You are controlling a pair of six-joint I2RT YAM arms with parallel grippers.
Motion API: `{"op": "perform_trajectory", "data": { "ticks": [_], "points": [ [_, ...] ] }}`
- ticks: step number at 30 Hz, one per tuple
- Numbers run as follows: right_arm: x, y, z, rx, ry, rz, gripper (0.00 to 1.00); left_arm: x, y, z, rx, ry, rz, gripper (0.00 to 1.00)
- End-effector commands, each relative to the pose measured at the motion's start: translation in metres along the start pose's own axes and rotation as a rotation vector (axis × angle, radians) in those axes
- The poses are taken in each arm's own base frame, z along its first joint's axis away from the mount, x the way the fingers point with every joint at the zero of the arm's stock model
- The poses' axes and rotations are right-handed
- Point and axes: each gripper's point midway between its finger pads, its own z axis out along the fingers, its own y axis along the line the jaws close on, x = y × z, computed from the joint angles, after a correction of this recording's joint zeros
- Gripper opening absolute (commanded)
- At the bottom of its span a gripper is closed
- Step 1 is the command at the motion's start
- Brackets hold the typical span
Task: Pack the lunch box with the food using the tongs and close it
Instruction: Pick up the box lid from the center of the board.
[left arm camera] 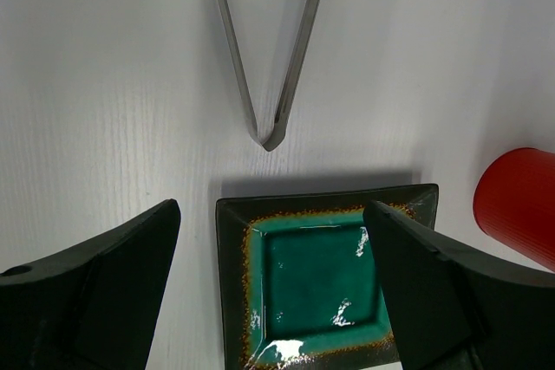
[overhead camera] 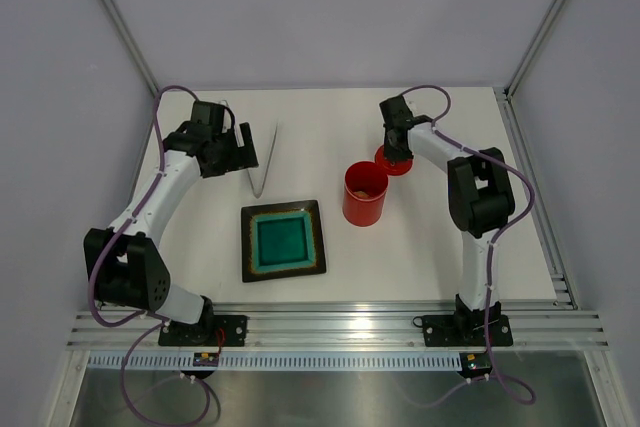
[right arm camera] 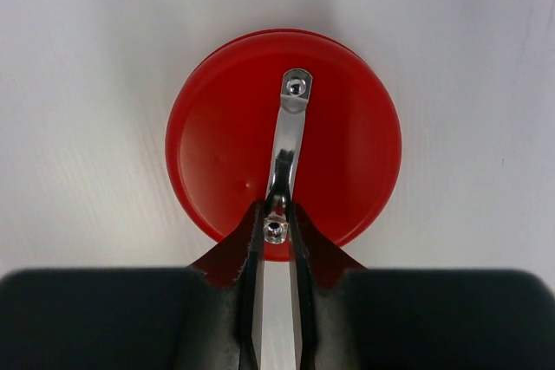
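Observation:
The red lunch box (overhead camera: 365,197) stands open right of the plate, and brownish food (overhead camera: 366,187) shows inside it. Its round red lid (right arm camera: 347,145) lies flat on the table just behind it. My right gripper (right arm camera: 276,214) is down on the lid, its fingers pinched on the near end of the lid's metal handle (right arm camera: 289,140). The silver tongs (left arm camera: 270,139) lie on the table in a narrow V with the joined end toward the plate. My left gripper (left arm camera: 270,214) hangs wide open above the table at the left side of the tongs, holding nothing.
A square dark plate (overhead camera: 283,240) with a teal centre lies at the middle front, with nothing on it. The lunch box (left arm camera: 520,201) shows at the right edge of the left wrist view. Grey walls enclose the table on three sides.

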Motion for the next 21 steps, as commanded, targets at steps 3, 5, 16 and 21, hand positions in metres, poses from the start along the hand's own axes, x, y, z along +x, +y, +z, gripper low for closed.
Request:
{"op": "perform_trajectory", "data": {
  "ticks": [3, 5, 16, 21],
  "points": [
    [-0.013, 0.001, -0.024, -0.058, -0.047, -0.058, 0.28, -0.012, -0.009, -0.012, 0.051, -0.067, 0.006, 0.90],
    [-0.015, 0.000, -0.021, -0.045, -0.048, -0.066, 0.44, -0.011, -0.010, -0.012, 0.057, -0.063, 0.007, 0.90],
    [-0.029, 0.001, -0.007, -0.016, -0.107, -0.021, 0.46, -0.012, -0.009, -0.016, 0.055, -0.070, 0.012, 0.90],
    [-0.026, 0.001, 0.001, -0.008, -0.099, -0.009, 0.35, -0.009, -0.007, -0.015, 0.048, -0.070, 0.013, 0.90]
  ]
}}
